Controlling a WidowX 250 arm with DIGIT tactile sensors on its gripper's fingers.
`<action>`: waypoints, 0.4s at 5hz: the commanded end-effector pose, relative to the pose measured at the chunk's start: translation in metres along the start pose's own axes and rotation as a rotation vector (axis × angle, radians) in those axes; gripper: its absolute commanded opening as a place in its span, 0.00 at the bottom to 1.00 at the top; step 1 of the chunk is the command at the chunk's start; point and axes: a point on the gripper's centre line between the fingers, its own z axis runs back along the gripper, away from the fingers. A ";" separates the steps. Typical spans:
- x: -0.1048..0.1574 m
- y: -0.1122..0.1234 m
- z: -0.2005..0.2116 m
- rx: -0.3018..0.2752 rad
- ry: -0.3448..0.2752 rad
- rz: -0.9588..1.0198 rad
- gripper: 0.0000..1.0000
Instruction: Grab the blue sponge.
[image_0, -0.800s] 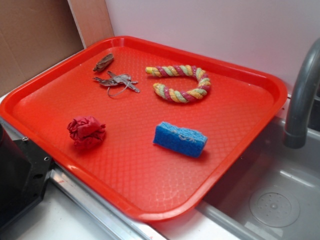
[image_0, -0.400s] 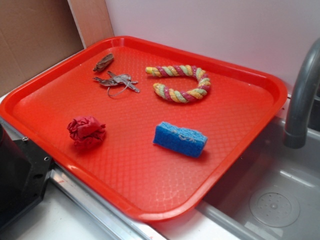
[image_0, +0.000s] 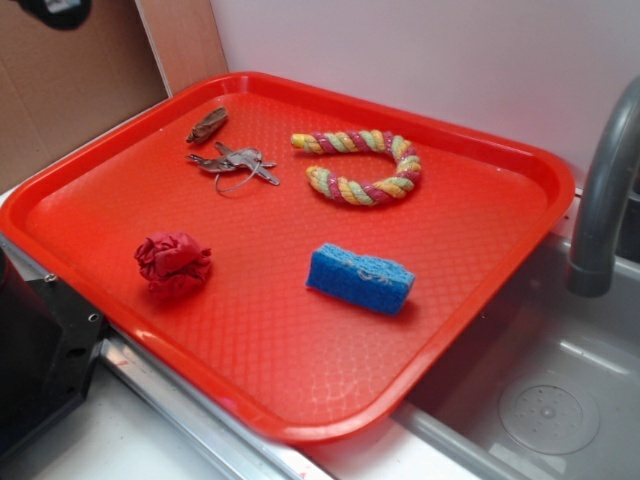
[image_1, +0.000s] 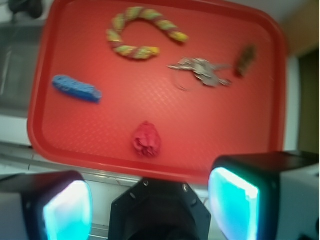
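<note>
The small bright blue rectangular porous sponge (image_0: 360, 277) lies untouched on the red plastic tray (image_0: 300, 400), well right of the crumpled red cloth ball (image_0: 173, 263). The gripper (image_1: 150, 202) hangs high, jaws spread; it should descend squarely across the sponge's narrow width

We see a bright blue sponge (image_0: 360, 277) with faint whitish marks on top, lying on a red tray (image_0: 300, 400) with a fine diamond texture. The crumpled cloth ball (image_0: 173, 264) is dark red. The rope (image_0: 360, 167) twists pink, yellow and green. The keys (image_0: 233, 162) are dull silver. Our claw's pads (image_1: 67, 210) glow cyan.
</note>
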 end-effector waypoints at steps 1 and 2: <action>0.025 -0.026 -0.022 -0.083 -0.047 -0.447 1.00; 0.034 -0.038 -0.039 -0.093 -0.066 -0.548 1.00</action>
